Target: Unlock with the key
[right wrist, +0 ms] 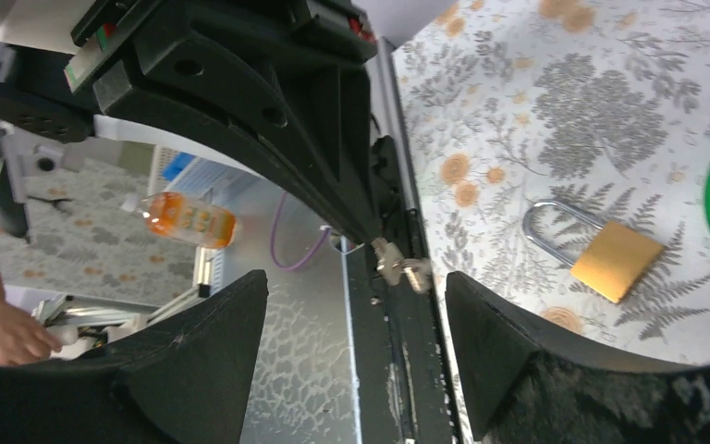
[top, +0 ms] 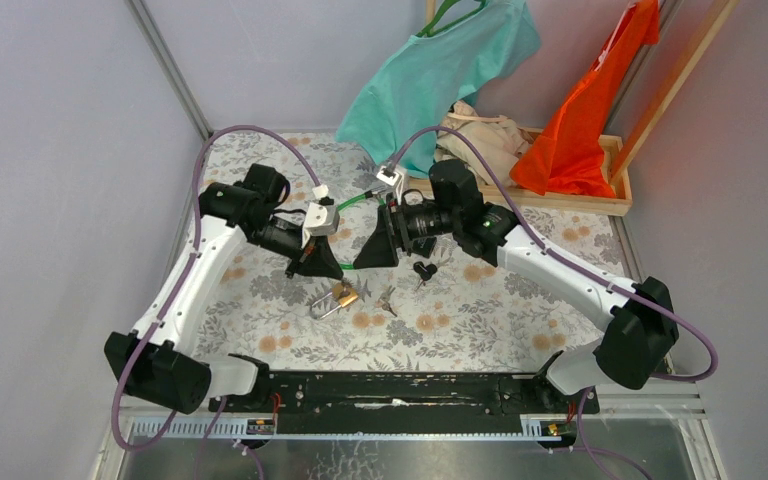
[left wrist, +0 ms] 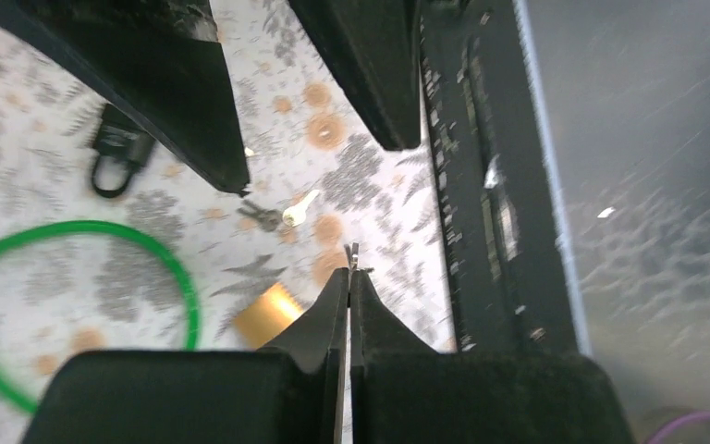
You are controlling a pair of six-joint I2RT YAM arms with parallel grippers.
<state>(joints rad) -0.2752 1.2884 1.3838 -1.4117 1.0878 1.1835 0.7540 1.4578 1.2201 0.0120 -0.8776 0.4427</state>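
A small silver key (left wrist: 354, 256) sticks out of the tips of my left gripper (left wrist: 350, 273), which is shut on it above the flowered table. The right wrist view shows the same key (right wrist: 399, 269) at the left gripper's tip. My right gripper (right wrist: 356, 319) faces it, open and holding nothing. From above, the left gripper (top: 336, 273) and the right gripper (top: 364, 262) hang close together, tips pointing toward each other. A brass padlock (top: 343, 295) with a steel shackle lies on the table just below them, and shows as the brass padlock (right wrist: 615, 262) again.
A black padlock (top: 424, 270) and loose keys (top: 388, 298) lie right of the brass one. A green loop (left wrist: 180, 277) lies on the cloth. A wooden tray (top: 570, 200) with teal, beige and orange cloths stands at the back right. The black base rail (top: 390, 390) runs along the near edge.
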